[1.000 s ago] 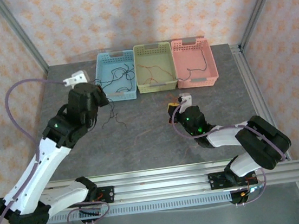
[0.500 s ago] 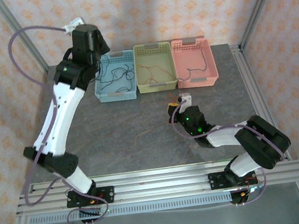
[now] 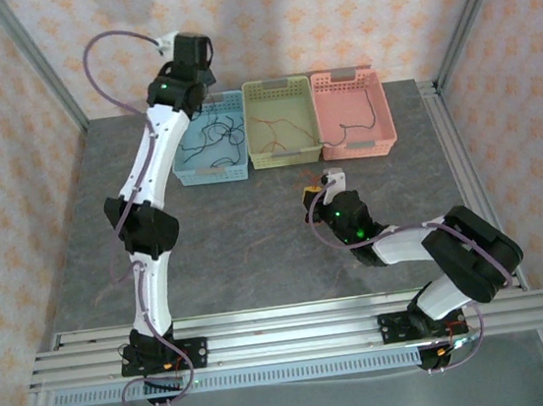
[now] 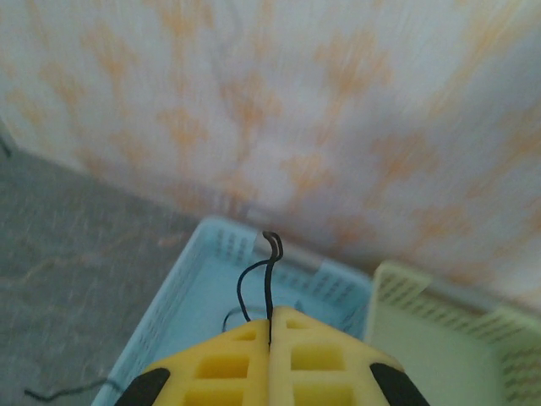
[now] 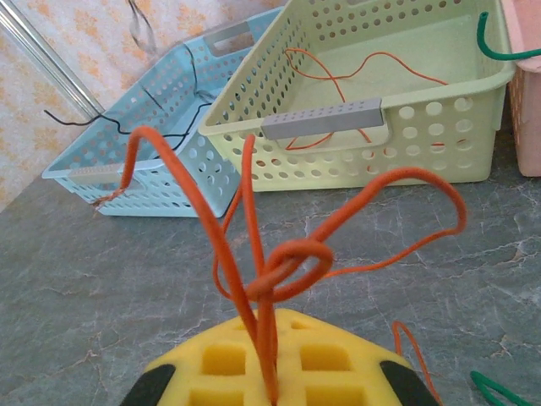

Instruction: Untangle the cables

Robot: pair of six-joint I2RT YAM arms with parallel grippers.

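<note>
BOOTH SCENE: A grey, marble-look table (image 3: pixel 259 264) sits inside a booth walled w/ pale wallpaper (image 3: pixel 328 18) printed in orange floral motifs. It is framed by aluminium posts (image 3: pixel 34 64), w/ rails (image 3: pixel 296 324) along the near edge where 2 arms are bolted. 3 pastel baskets stand side by side at the far edge: blue basket (image 3: pixel 213 175), yellow-green basket (image 3: pixel 285 155), pink basket (image 3: pixel 356 149). The left gripper (image 4: pixel 270 326), raised high near the blue basket's far-left corner, has its yellow jaws pressed together on a thin black cable (image 4: pixel 269 262). In the blurred left wrist view, that cable appears to end in a small loop just above the pads. The right gripper (image 5: pixel 269 342), low over mid-table, has its jaws closed on a knotted orange cable (image 5: pixel 287 262) whose loops rise ahead of it. More of the cables: black strands (image 3: pixel 214 136) in the blue basket, orange wire (image 5: pixel 338 72) in the yellow-green one, a green cable (image 5: pixel 483 34) by the pink basket's rim. A grey tab (image 5: pixel 325 118) fronts the yellow-green basket.
</note>
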